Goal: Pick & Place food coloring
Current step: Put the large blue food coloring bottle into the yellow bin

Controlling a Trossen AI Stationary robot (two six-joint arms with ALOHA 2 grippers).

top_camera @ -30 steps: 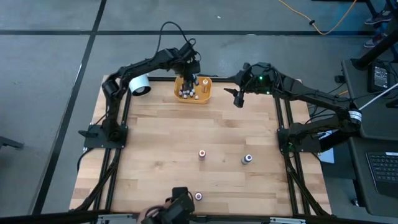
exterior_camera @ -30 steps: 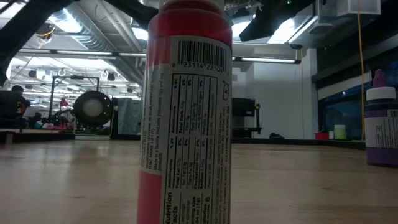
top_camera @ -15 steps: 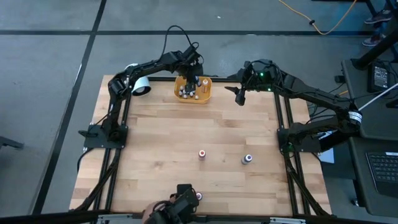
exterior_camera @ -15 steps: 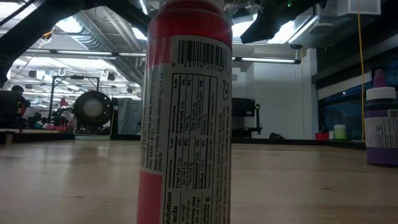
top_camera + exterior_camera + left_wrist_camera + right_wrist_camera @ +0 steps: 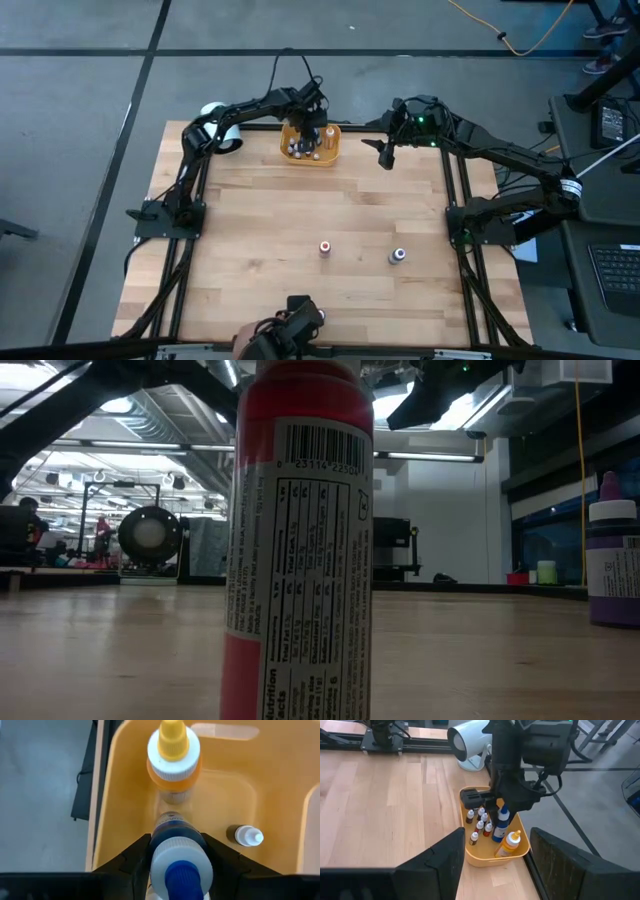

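Note:
The yellow-orange bin (image 5: pixel 336 152) stands at the table's far edge. Inside stand several tiny food coloring bottles (image 5: pixel 479 826) and an orange bottle with a yellow cap (image 5: pixel 173 757). My left gripper (image 5: pixel 312 130) reaches down into the bin, shut on a larger blue bottle (image 5: pixel 500 826) with a white collar and a blue cap. My right gripper (image 5: pixel 383 160) hangs open in the air to the right of the bin, holding nothing. Two more bottles, a red-capped one (image 5: pixel 325 247) and a purple-capped one (image 5: pixel 398 255), stand on the open table. My left gripper pinches the blue bottle's upper body (image 5: pixel 172 827), just below the white collar, between its two fingers (image 5: pixel 136 855). The fingers come steeply from above. The bottle stands nearly upright, cap up, its lower part down in the bin; whether it rests on the bin floor I cannot tell.
A white cylinder (image 5: pixel 224 136) lies at the far left corner beside the left arm. A person's hand (image 5: pixel 250 343) with a dark object (image 5: pixel 298 315) is at the near edge. A red bottle (image 5: pixel 300 540) fills the low view; a purple bottle (image 5: pixel 615 565) stands at its right.
My left gripper has sunk toward the bin with the blue bottle, still shut on it; the bottle now stands lower among the bottles there. The hand at the near edge has shifted a little toward the table's right.

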